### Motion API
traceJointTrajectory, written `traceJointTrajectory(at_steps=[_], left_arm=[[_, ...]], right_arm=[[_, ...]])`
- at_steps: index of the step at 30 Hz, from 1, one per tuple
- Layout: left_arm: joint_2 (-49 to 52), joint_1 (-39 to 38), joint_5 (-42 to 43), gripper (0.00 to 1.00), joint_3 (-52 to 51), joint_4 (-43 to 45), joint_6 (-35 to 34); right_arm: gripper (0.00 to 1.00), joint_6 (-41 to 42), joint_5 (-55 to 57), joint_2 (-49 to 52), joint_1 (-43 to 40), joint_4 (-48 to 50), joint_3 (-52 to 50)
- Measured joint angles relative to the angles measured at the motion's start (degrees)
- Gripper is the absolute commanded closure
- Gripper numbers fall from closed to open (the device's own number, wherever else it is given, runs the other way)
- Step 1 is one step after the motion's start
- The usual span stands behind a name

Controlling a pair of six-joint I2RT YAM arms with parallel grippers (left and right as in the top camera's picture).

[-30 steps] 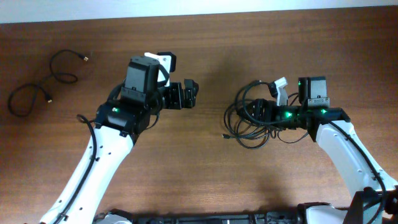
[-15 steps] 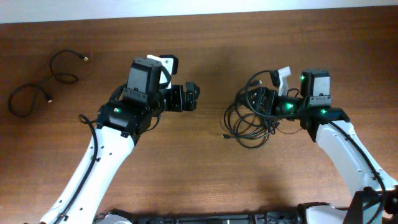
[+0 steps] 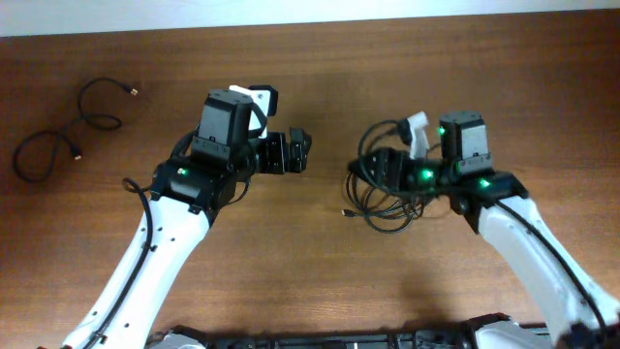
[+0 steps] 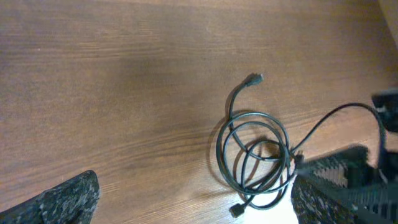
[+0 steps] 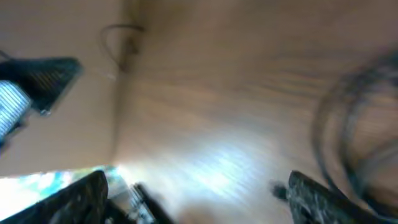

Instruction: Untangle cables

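A tangled bundle of thin black cables (image 3: 380, 199) lies right of the table's middle. It also shows in the left wrist view (image 4: 255, 158), with a plug (image 4: 254, 78) sticking out at the top. My right gripper (image 3: 386, 167) is right over the bundle's top part; its wrist view is blurred, with the fingers (image 5: 196, 186) wide apart, nothing between them and cable loops (image 5: 348, 143) at the right. My left gripper (image 3: 294, 150) is open and empty, left of the bundle and pointing at it; its fingers (image 4: 193, 190) are spread wide.
A separate thin black cable (image 3: 73, 126) lies in loose loops at the far left of the wooden table (image 3: 291, 262). The table's back edge meets a white wall along the top.
My right arm has swung left and turned, its gripper now lying further left over the bundle, and the cable loops have shifted slightly. My left arm has barely moved.
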Motion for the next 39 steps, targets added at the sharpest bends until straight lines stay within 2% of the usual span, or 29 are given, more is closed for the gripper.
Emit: traceJointTrajectory(at_steps=[2, 5, 7, 10, 12, 16, 17, 18, 21, 24, 27, 30, 32, 33, 37, 39], left_arm=[[0.04, 0.00, -0.02, 0.00, 0.00, 0.04, 0.02], [0.81, 0.00, 0.02, 0.12, 0.00, 0.00, -0.04], [1.95, -0.37, 0.04, 0.14, 0.00, -0.02, -0.44], [3.85, -2.38, -0.04, 0.16, 0.00, 0.39, -0.72], [5.81, -4.90, -0.09, 0.25, 0.00, 0.70, -0.83], [11.04, -9.90, -0.04, 0.24, 0.00, 1.86, -1.05], [12.66, -11.15, -0.02, 0.23, 0.00, 2.16, -1.05], [13.68, -11.98, -0.02, 0.22, 0.00, 2.27, -1.05], [15.28, -13.57, 0.00, 0.21, 0.00, 2.45, -1.05], [15.32, -13.60, -0.04, 0.21, 0.00, 2.62, -1.05], [15.32, -13.60, -0.15, 0.22, 0.00, 2.64, -1.05], [15.32, -13.51, -0.17, 0.25, 0.00, 2.14, -1.05], [15.32, -12.26, -0.61, 0.23, 0.00, -0.46, -1.42], [15.32, -11.39, -0.55, 0.23, 0.02, -0.96, -1.66], [13.81, -1.62, -1.25, 0.20, 0.00, -4.26, -3.48], [12.09, 3.43, -1.62, 0.20, 0.00, -5.46, -3.85]], right_arm=[[0.10, -1.73, 4.68, -4.37, 0.00, -6.97, 0.22], [0.10, -3.48, 13.18, -13.16, 0.00, -16.15, 0.94], [0.10, -4.22, 19.58, -18.91, 0.00, -22.23, 1.09], [0.10, -4.46, 27.23, -24.48, 0.00, -27.45, 1.11], [0.09, -4.59, 30.69, -26.56, 0.00, -28.81, 1.11], [0.09, -4.68, 34.16, -26.97, 0.00, -31.28, 1.11], [0.03, -4.68, 34.67, -26.80, 0.00, -31.43, 1.11], [0.01, -4.63, 34.97, -26.60, 0.00, -31.28, 1.11], [0.01, -4.66, 34.80, -24.92, 0.00, -26.56, 1.11], [0.00, -4.87, 30.91, -21.64, 0.00, -16.37, 1.20], [0.10, -6.91, 24.81, -15.78, 0.42, -10.21, 2.97], [0.14, -9.84, 21.05, -4.15, 1.99, -13.51, 12.70], [0.14, -11.98, 19.71, 5.68, 2.64, -17.84, 26.60], [0.14, -12.44, 19.58, 7.50, 2.73, -21.07, 30.12], [0.14, -15.17, 18.51, 17.11, 4.55, -28.65, 50.93], [0.13, -16.61, 18.40, 18.88, 6.80, -30.56, 56.19]])
